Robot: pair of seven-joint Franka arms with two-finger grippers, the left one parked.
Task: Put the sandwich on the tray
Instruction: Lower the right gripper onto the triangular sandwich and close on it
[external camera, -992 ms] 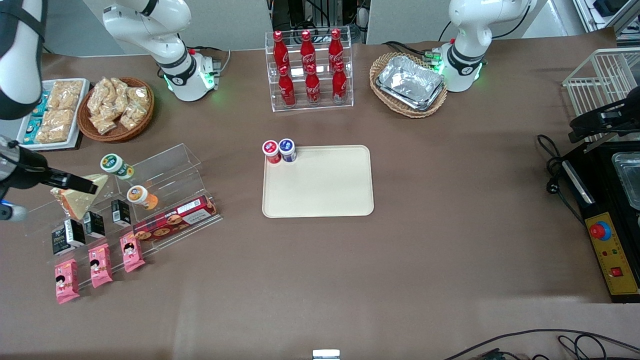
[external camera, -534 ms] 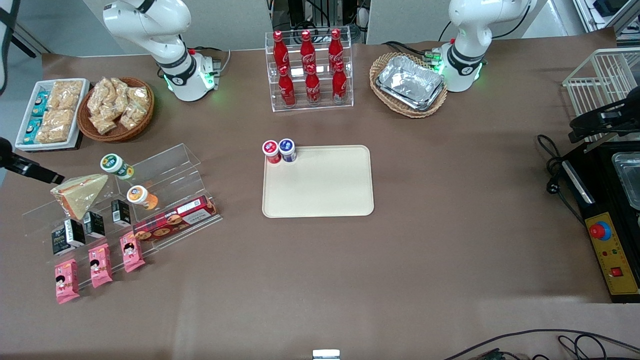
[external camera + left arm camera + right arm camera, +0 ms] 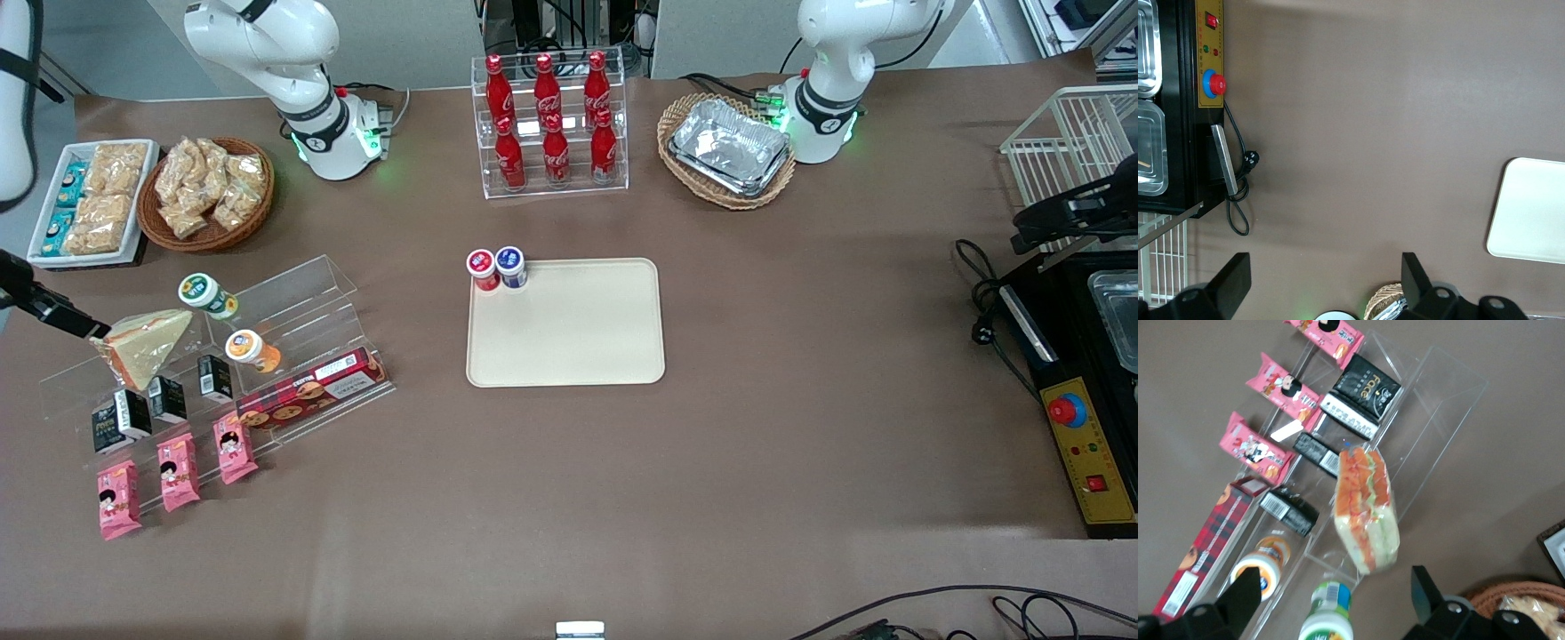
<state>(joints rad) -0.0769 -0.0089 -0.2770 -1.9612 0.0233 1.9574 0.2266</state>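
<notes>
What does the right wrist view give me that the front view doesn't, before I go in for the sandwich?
Right wrist only: the sandwich's cut side with red-orange and green filling, seen between the open fingers of the end effector above it.
Front only: the tray, with two small bottles at one corner, toward the table's middle.
Both: the sandwich on the clear acrylic rack, with pink snack packets nearby.
</notes>
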